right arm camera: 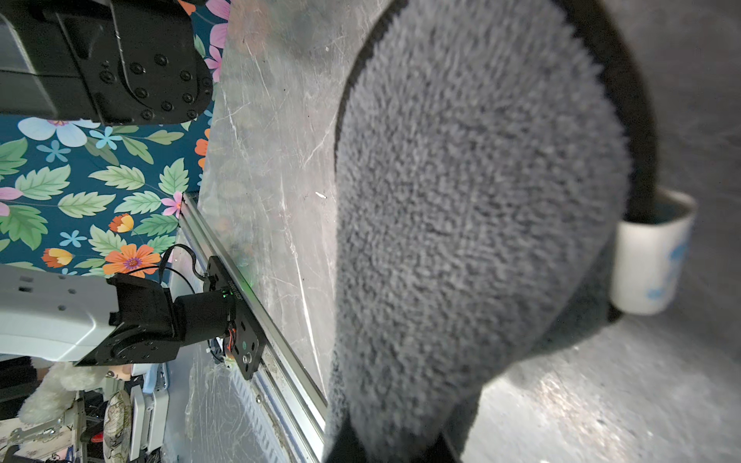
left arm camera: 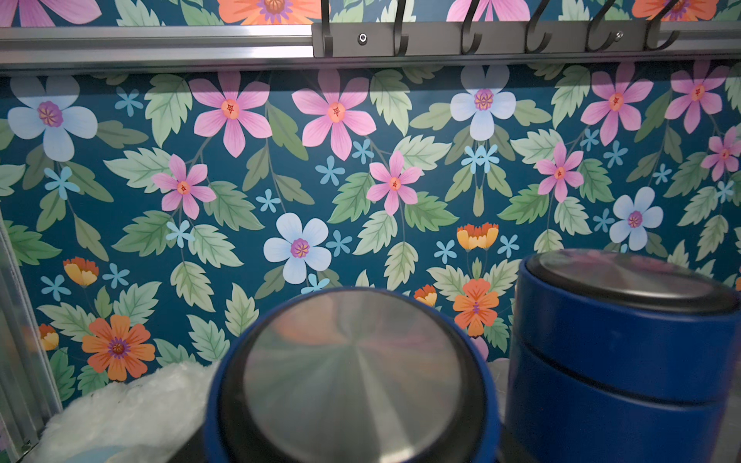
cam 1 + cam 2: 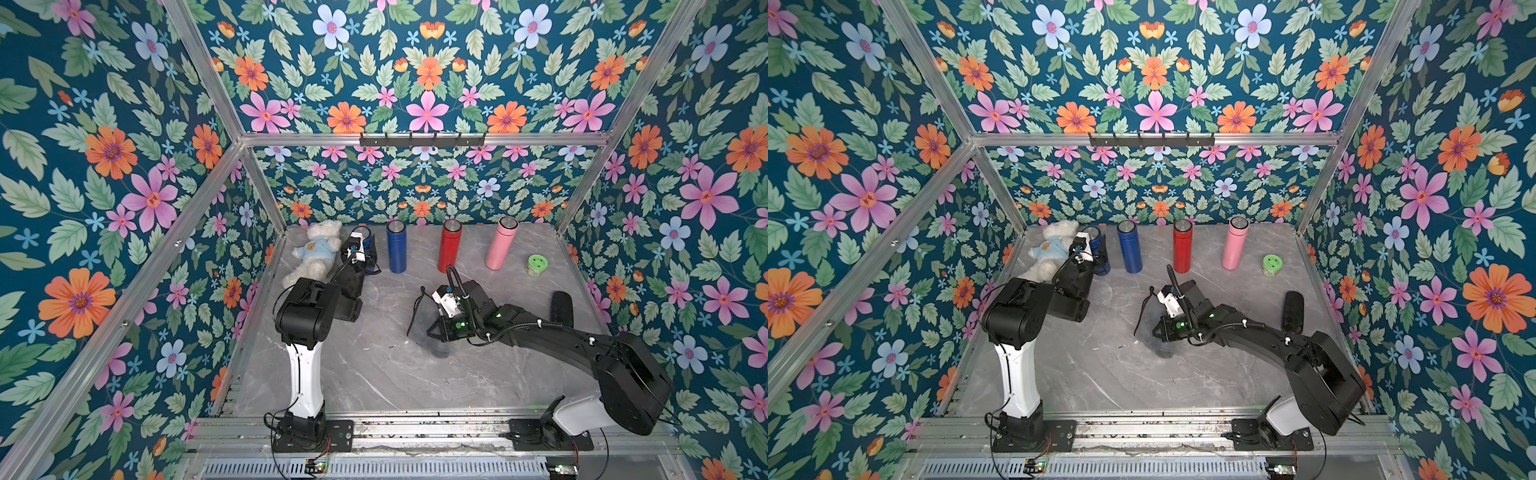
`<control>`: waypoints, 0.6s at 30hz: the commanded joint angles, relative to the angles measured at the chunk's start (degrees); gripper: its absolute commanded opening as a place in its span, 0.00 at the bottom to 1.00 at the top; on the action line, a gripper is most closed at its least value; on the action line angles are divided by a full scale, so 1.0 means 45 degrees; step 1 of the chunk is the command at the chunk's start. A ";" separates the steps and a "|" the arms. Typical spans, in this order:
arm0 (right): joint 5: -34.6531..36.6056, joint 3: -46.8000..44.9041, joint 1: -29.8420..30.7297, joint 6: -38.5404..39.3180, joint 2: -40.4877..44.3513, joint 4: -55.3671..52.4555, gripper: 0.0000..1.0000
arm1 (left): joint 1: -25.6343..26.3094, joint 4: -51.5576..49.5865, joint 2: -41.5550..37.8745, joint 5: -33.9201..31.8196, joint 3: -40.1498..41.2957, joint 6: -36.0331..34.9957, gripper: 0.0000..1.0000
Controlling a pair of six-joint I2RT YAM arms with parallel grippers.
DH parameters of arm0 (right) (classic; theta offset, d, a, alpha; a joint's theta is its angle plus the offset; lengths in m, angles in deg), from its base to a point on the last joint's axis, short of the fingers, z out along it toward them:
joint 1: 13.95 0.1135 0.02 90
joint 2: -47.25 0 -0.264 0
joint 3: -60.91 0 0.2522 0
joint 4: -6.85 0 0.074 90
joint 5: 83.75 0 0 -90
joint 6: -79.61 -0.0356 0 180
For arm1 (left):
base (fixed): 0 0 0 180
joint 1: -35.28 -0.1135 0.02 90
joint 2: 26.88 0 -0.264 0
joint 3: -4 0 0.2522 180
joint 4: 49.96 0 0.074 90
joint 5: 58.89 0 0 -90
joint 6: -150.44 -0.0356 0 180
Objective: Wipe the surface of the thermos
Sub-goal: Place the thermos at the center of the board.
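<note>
Bases of the two arms sit on an aluminium rail (image 3: pixel 415 419) along the bottom of the frame in both top views, at the near edge of the grey marble-patterned table (image 3: pixel 395 374). Just beyond, right of centre, the right gripper (image 3: pixel 432 332) hangs low over the table, its fingers closed on a grey fluffy cloth (image 1: pixel 461 220). In the right wrist view the cloth fills most of the frame. Further right, near the table's right edge, lies a black oblong object (image 3: pixel 562 309), too dark to identify.

At the back, toward the upper left of the table, the left gripper (image 3: pixel 368 246) is at the dark blue cylindrical thermos with a steel lid (image 3: pixel 364 231). Its fingers sit on either side of the body, gripping it. This thermos stands upright at the left end of a row, just beside a white teddy bear in a light blue shirt (image 3: pixel 313 249) lying to its left. In the left wrist view its lid sits low in the centre, close to the camera.

Rightward along the row stand a second blue thermos (image 3: pixel 396 249), a red thermos (image 3: pixel 449 245) and a pink thermos (image 3: pixel 500 245), each apart from the next. A small round green container (image 3: pixel 537 264) sits right of the pink one.

Behind them rises the floral wall, with a black hook rack (image 3: pixel 422 139) on its crossbar at upper centre.
</note>
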 commanded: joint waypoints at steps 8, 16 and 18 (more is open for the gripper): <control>-0.0037 0.0053 0.0018 0.0091 0.0122 0.0316 0.00 | -0.0001 0.0398 -0.0117 -0.0098 -0.0008 -0.0120 0.83; -0.0151 -0.0290 0.0020 0.0017 0.0615 0.0835 0.00 | -0.0018 0.0158 -0.0440 -0.0118 0.0044 -0.0237 0.99; -0.0187 -0.0333 0.0015 -0.0013 0.0683 0.0881 0.00 | -0.0023 0.0138 -0.0539 -0.0092 0.0102 -0.0282 0.99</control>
